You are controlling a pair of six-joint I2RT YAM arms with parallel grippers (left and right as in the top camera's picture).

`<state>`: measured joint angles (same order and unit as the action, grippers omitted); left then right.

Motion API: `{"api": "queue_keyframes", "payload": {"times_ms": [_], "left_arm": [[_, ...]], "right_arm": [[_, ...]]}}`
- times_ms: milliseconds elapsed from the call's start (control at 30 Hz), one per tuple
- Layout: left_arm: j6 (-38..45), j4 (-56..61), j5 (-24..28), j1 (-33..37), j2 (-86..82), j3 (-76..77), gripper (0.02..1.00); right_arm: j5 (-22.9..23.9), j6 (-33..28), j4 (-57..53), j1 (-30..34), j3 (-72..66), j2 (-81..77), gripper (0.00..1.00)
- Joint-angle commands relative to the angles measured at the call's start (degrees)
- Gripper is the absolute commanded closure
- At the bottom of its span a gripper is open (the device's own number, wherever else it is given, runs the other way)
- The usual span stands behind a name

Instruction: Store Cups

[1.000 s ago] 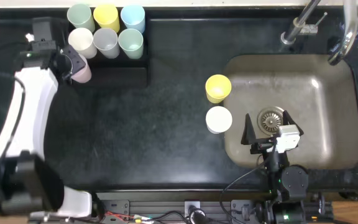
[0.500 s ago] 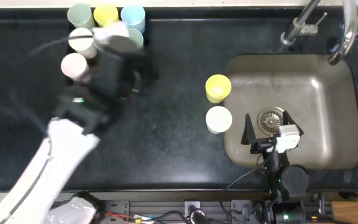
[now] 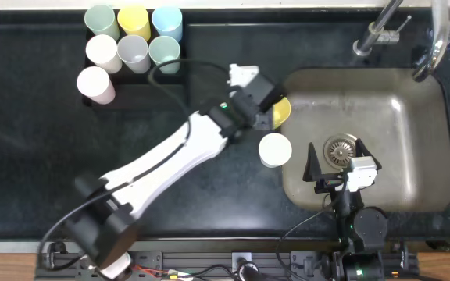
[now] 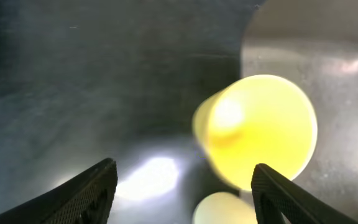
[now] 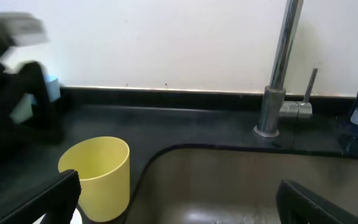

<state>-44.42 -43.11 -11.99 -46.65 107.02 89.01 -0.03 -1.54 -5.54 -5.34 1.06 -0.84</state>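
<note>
Dark countertop (image 3: 37, 156) by sink (image 3: 412, 94), yellow cup (image 4: 260, 130) just ahead of left hand (image 4: 184, 173), spread wide, empty

Even, fairly bright light falls from above in the top view. The black speckled worktop (image 3: 37, 156) swallows most of it, while the stainless steel sink (image 3: 412, 164) gives back a soft sheen. In the left wrist view the yellow plastic cup (image 4: 260, 130) is out of focus with a washed-out hotspot, and a pale patch of glare lies on the worktop beside it. In the right wrist view the white wall (image 5: 166, 43) is bright, the chrome faucet (image 5: 278, 74) crisp, and the left arm (image 5: 5, 93) a dark smear.
</note>
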Motion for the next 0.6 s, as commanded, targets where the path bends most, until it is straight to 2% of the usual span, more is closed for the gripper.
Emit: {"api": "queue_keyframes", "payload": {"times_ms": [33,100,367,433,533,600], "left_arm": [[0.7,-0.3,-0.1,-1.0,4.9,6.3,0.301],[0.7,-0.3,-0.3,-1.0,6.9,7.7,0.303],[0.6,-0.2,-1.3,-0.9,12.3,9.4,0.529],[0.6,-0.2,-1.5,-0.9,12.8,9.4,0.647],[0.6,0.0,-1.8,-0.9,13.0,9.4,0.950],[0.6,-0.1,-2.4,-0.9,13.0,9.7,0.985]], "right_arm": [[-0.4,-0.3,0.5,-0.3,-0.5,0.6,0.003],[-0.4,-0.3,0.5,-0.3,-0.5,0.6,0.003],[-0.4,-0.3,0.5,-0.3,-0.5,0.6,0.003],[-0.4,-0.3,0.5,-0.3,-0.5,0.6,0.003],[-0.4,-0.3,0.5,-0.3,-0.5,0.6,0.003],[-0.4,-0.3,0.5,-0.3,-0.5,0.6,0.003]]}}
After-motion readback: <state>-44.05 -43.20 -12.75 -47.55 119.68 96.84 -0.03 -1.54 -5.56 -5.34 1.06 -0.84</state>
